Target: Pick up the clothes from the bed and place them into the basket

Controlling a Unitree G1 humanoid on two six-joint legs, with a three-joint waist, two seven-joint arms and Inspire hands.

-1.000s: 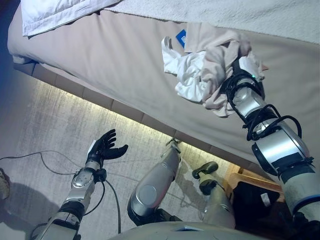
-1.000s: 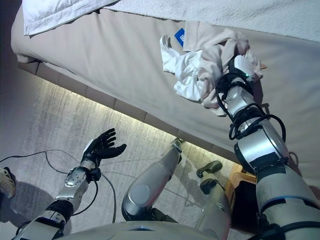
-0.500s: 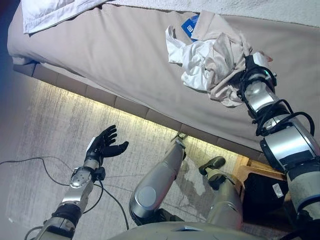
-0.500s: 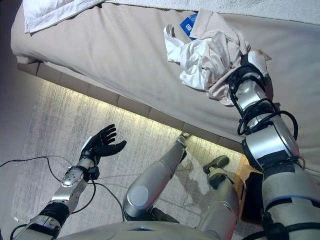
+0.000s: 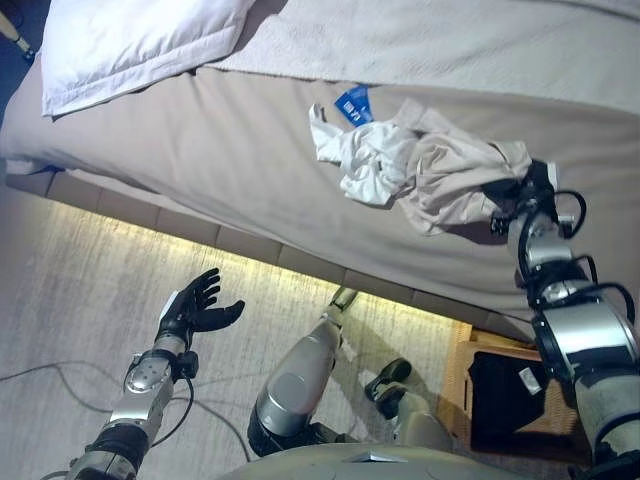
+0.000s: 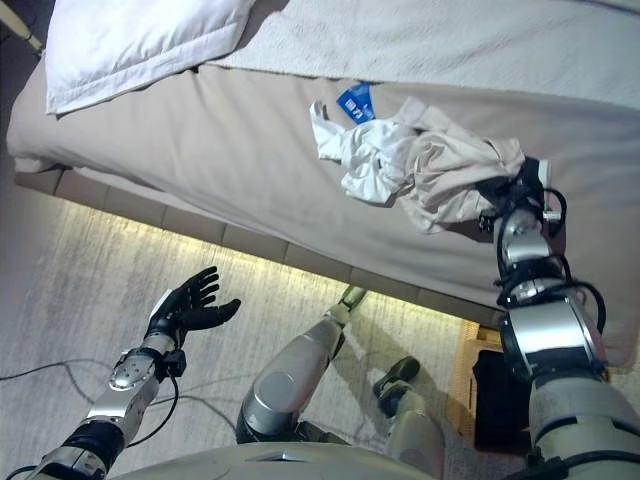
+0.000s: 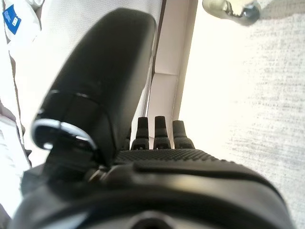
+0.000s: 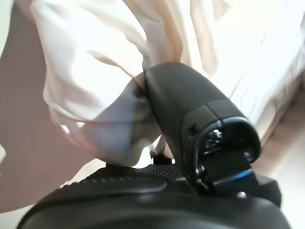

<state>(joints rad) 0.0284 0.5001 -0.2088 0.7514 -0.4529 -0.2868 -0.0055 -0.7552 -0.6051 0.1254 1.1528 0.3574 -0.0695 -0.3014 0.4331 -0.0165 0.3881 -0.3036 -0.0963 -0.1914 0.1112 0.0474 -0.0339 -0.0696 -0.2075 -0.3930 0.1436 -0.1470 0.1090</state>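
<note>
A pile of clothes lies on the beige bed (image 5: 200, 150): a beige garment (image 5: 450, 180) and a crumpled white one (image 5: 365, 165), with a small blue item (image 5: 352, 103) at its far edge. My right hand (image 5: 515, 190) is at the pile's right edge. In the right wrist view its thumb (image 8: 190, 105) pinches a fold of the beige cloth (image 8: 95, 95). My left hand (image 5: 195, 305) is open and empty, palm facing right, above the floor; it also shows in the left wrist view (image 7: 157, 157). The basket (image 5: 462, 345) stands on the floor at the lower right, below the bed's edge.
A white pillow (image 5: 130, 40) lies on the bed at the far left. A textured blanket (image 5: 450, 40) covers the bed's far side. A dark item (image 5: 510, 400) lies in the basket. A lit strip runs under the bed frame (image 5: 150, 215) above the grey floor.
The camera has shifted, so more of the pillow shows. My right hand has closed on a fold of the beige garment; the rest of the clothes lie spread on the bed to the hand's left. My left hand is unchanged.
</note>
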